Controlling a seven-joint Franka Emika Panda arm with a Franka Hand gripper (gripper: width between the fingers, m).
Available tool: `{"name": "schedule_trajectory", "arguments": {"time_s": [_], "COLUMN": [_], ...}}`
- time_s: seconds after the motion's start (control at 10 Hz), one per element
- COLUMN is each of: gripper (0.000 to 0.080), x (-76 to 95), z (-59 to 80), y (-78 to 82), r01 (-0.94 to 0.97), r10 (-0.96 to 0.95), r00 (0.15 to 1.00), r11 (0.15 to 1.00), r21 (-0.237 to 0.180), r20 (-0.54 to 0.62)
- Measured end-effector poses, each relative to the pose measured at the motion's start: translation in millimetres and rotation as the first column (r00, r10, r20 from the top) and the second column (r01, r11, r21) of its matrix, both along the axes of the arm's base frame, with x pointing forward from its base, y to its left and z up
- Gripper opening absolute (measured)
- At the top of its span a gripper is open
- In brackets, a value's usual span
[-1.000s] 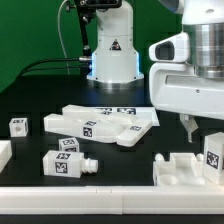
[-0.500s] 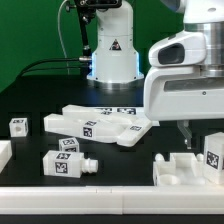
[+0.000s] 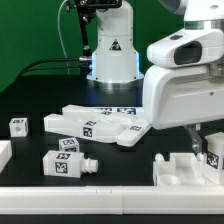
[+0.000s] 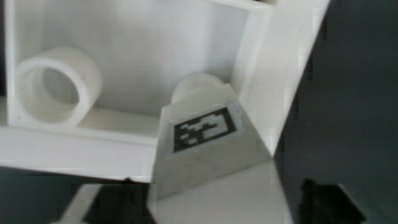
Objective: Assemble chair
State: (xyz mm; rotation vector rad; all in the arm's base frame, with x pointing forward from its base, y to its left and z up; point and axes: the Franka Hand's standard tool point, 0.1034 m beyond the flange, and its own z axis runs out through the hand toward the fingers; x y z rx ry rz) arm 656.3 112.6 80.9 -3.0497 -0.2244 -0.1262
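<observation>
The chair kit lies in loose white tagged parts. Flat slabs [image 3: 100,125] are heaped at the table's middle, a blocky piece with a peg [image 3: 65,162] lies in front of them, and a small cube [image 3: 18,126] sits at the exterior view's left. At the right an upright tagged piece [image 3: 212,155] stands in a white frame part [image 3: 178,170]. My gripper [image 3: 205,142] is down over that piece. In the wrist view the tagged piece [image 4: 205,125] stands between my dark fingers [image 4: 107,200], beside the frame's round hole [image 4: 63,85]. The jaws straddle it, open.
The robot's base [image 3: 110,50] stands at the back on a green backdrop. Another white part [image 3: 3,155] shows at the exterior view's left edge. A white rail [image 3: 100,202] runs along the table's front.
The gripper has turned, the fingers staying at the same height around the upright tagged piece. The parts have not moved.
</observation>
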Motion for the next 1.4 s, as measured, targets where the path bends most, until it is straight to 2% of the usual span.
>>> {"name": "schedule_trajectory", "arguments": {"time_s": [0.1,0.4,0.5,0.6,0.8,0.9,1.1,1.2,1.3,1.4], "gripper": [0.0278,0.0282,0.0282,0.0282,0.0282,0.0284,0.0284,0.0284,0.0284,0.0305], "x": [0.0,0.9,0.9,0.8,1.0,0.7,-0.2,-0.5,-0.4,-1.6], "z": [0.0,-0.8,-0.8,-1.2,-1.3,-1.4,-1.4,-2.0,-2.0,-2.5], "y": [0.0,-1.3,-2.0,-2.5,-6.2,-7.9,-7.5,-7.1,-7.3,-7.0], "r01": [0.051,0.335,0.478,0.616,0.861,0.918,0.973,0.979,0.976,0.957], "r10": [-0.051,-0.334,-0.477,-0.614,-0.855,-0.909,-0.960,-0.966,-0.963,-0.945], "r00": [0.999,0.942,0.878,0.787,0.508,0.396,0.230,0.204,0.217,0.290], "r11": [0.999,0.942,0.878,0.787,0.506,0.394,0.230,0.204,0.217,0.290], "r21": [0.004,0.017,0.023,0.027,0.041,0.039,0.021,0.018,0.019,0.018], "r20": [-0.004,-0.032,-0.047,-0.059,-0.105,-0.131,-0.158,-0.161,-0.159,-0.152]}}
